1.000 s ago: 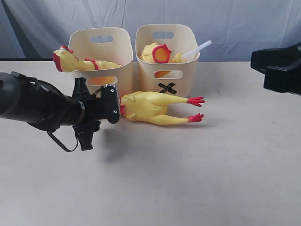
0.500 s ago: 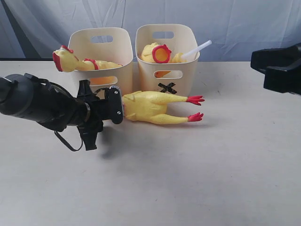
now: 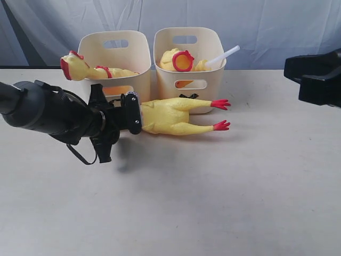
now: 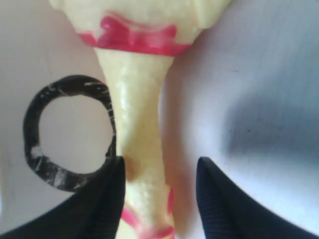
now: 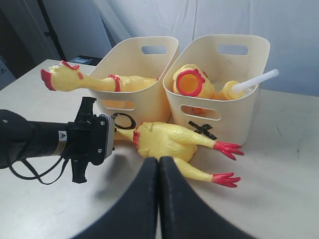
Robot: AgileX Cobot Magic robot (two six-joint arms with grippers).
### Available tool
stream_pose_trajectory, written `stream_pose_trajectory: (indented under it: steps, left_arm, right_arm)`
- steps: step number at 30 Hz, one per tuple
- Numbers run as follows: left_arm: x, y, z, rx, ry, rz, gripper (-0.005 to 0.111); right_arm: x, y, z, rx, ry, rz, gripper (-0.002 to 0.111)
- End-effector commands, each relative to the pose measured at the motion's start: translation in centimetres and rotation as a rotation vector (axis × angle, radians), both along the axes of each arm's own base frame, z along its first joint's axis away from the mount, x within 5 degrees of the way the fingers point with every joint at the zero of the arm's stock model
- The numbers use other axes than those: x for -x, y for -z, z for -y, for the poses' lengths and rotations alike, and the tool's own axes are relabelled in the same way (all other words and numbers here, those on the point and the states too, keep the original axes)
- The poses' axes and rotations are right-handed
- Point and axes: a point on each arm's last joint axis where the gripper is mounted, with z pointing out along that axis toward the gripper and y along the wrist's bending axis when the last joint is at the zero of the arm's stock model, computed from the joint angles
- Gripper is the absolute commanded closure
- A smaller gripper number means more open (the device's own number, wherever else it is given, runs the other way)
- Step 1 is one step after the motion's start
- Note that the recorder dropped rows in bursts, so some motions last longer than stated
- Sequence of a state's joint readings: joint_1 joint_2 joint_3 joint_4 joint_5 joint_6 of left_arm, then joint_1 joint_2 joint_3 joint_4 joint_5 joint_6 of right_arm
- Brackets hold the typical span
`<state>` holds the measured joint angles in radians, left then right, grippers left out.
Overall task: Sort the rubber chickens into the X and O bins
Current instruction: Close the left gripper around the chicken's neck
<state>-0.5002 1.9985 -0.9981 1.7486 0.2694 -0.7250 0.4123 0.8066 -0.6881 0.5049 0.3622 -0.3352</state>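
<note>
Your left gripper (image 4: pixel 159 172) is open right now, jaws straddling the skinny neck of the chicken on the table (image 3: pixel 178 118), on the head side of its red neck ring (image 4: pixel 134 37). In the left wrist view 1 finger (image 4: pixel 102 199) looks like it's touching the neck while the other side has a clear gap. I'd centre the claw a bit before you squeeze, otherwise the neck will probably squirt out sideways. It's floppy rubber, so expect the body and legs to dangle once it's up, and lift high enough to clear the bin rims.

That chicken lies on the table (image 3: pixel 213 202) right in front of the 2 bins, feet by the X bin (image 3: pixel 216 80), neck by the O bin (image 3: pixel 143 88). Your right gripper (image 5: pixel 158 164) is shut tight on nothing and hangs well off to the side, out of the way.

Stuff you can't really see:
- The head of that chicken is behind the claw in the exterior view and cut off in the wrist view.
- The O mark (image 5: pixel 123 121) is blocked in the exterior view, and the X mark (image 5: pixel 202 128) is half covered by a leg there.
- The 2nd chicken (image 3: pixel 90 70) drapes over the O bin's rim, head outside.
- The 3rd chicken (image 3: pixel 181 60) sits down in the X bin with a white tube (image 3: pixel 224 56), mostly hidden.

Which bin this one belongs in, I honestly can't tell.
</note>
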Motion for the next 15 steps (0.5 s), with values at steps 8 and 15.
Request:
stream_pose_trajectory:
  steps: [8, 15]
  left_arm:
    - [-0.1, 1.0, 0.4, -0.008, -0.005, -0.017, 0.063]
    - [0.0, 2.1, 0.4, -0.013, 0.003, -0.049, 0.064]
  right_arm:
    - [0.0, 0.0, 0.1, 0.0, 0.004, 0.005, 0.109]
    - [0.0, 0.0, 0.1, 0.0, 0.004, 0.005, 0.109]
